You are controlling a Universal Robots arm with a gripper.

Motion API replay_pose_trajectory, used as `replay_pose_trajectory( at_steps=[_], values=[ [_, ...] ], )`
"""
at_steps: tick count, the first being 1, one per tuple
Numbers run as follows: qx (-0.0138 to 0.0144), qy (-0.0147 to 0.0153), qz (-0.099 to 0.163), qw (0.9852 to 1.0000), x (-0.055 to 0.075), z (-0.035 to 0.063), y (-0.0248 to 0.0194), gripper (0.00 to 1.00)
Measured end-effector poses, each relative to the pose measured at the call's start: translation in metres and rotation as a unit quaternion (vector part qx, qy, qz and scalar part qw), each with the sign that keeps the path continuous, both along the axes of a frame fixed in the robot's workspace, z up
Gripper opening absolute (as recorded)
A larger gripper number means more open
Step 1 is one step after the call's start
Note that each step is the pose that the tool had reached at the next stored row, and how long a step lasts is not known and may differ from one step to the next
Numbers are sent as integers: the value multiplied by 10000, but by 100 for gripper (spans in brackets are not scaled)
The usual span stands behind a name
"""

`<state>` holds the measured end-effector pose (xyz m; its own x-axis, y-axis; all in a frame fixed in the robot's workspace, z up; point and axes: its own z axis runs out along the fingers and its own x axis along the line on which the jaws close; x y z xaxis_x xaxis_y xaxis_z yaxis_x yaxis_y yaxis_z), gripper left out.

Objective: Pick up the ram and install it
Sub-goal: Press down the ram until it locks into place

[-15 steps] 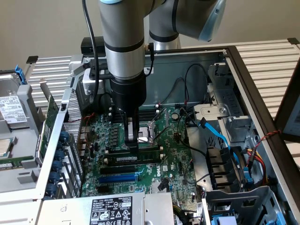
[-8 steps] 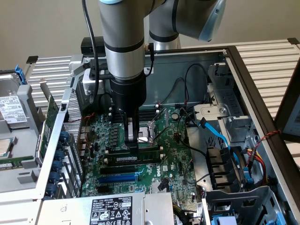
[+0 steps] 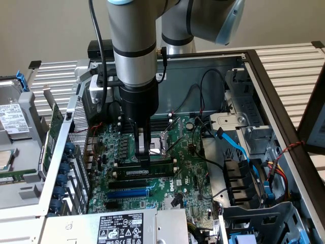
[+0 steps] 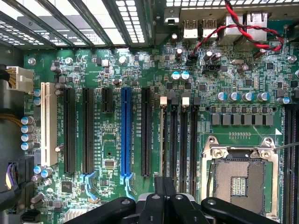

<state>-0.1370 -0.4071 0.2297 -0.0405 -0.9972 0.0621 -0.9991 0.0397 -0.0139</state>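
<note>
A plain beige wall stands behind a slatted desk (image 3: 294, 63) on which an open computer case (image 3: 203, 63) lies, its green motherboard (image 3: 188, 173) (image 4: 117, 70) facing up. The arm reaches straight down into the case. Its fingers (image 3: 144, 148) (image 4: 159, 186) are pressed together with no gap between them, and nothing is pinched between their pads.

The ram (image 3: 158, 169) sits directly under the fingertips. It lies lengthwise in one of the memory slots and runs out on both sides of the fingers, with its pale label just to the exterior view's left of them. The tips seem to rest on its upper edge, though whether they truly touch cannot be told.

Just behind the fingers, towards the back wall of the case, is the open CPU socket (image 3: 161, 142) (image 4: 240, 175). In front of them, beyond one black slot, lies the blue slot (image 3: 129, 193) (image 4: 126, 130). Well off to the exterior view's right of the fingers, a blue cable (image 3: 238, 147) curves down beside the drive bay. A twisted red and black wire (image 4: 243, 28) crosses the board's far edge in the wrist view.
</note>
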Motion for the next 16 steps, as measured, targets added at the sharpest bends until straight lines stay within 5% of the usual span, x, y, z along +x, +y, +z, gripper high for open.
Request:
replay_pose_trajectory(
  at_steps=[16],
  values=[
    [0,0,0,10000,0,-11,0,10]
  ],
)
